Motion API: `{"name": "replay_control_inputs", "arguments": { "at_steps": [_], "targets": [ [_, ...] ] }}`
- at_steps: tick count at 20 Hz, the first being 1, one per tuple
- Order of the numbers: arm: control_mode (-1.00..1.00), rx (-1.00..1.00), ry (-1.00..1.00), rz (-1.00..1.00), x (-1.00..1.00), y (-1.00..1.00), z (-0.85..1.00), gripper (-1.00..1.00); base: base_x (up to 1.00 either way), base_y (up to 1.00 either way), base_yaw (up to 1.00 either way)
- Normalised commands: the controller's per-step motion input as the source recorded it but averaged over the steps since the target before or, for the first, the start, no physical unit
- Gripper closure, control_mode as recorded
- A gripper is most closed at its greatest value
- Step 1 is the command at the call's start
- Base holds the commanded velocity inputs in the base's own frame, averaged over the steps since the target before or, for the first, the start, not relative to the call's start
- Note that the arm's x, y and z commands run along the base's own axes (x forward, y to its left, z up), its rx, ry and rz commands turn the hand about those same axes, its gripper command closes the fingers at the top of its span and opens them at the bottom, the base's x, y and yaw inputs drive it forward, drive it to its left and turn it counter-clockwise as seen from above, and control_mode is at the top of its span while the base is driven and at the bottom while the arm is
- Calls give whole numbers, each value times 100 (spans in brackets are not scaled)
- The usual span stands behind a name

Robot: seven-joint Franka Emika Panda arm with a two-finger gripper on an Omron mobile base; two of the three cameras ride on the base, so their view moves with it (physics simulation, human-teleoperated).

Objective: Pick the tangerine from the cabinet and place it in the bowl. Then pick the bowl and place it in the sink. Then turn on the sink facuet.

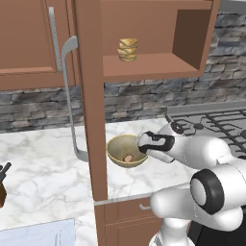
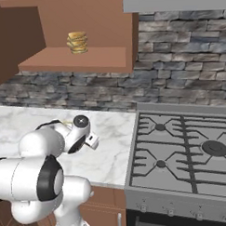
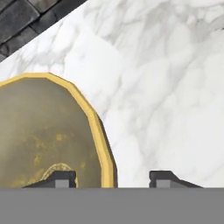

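One small round orange-brown tangerine [image 1: 128, 157] lies at the bottom of one wide, smooth gold-olive bowl [image 1: 117, 149], which stands on the white marble counter [image 1: 43, 168] toward its back edge, just right of the open cabinet [image 1: 91, 101] door. The fingers [image 3: 111, 179] hover above the bowl's right rim, spread wide and holding nothing, one tip over the bowl's inside, the other over bare marble. One stack of tan bread-like rings [image 1: 128, 49] sits on the cabinet's inner shelf, above the bowl. A grey stone wall [image 2: 178, 79] backs the counter.
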Motion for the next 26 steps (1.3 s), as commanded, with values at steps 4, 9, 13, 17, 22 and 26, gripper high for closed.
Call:
{"name": "replay_control_inputs", "arguments": {
  "at_steps": [4,9,13,17,22,26],
  "targets": [
    [-100,5,0,0,-5,0,0,100,0,0,0],
    [-100,10,0,0,-16,0,2,100,0,0,0],
    [-100,12,0,0,-24,-3,53,100,0,0,0],
    [-100,18,0,0,-47,-24,100,100,0,0,0],
    [-100,10,8,3,-49,-34,96,100,0,0,0],
    [-100,2,6,13,-58,-26,66,100,0,0,0]
  ]
}}
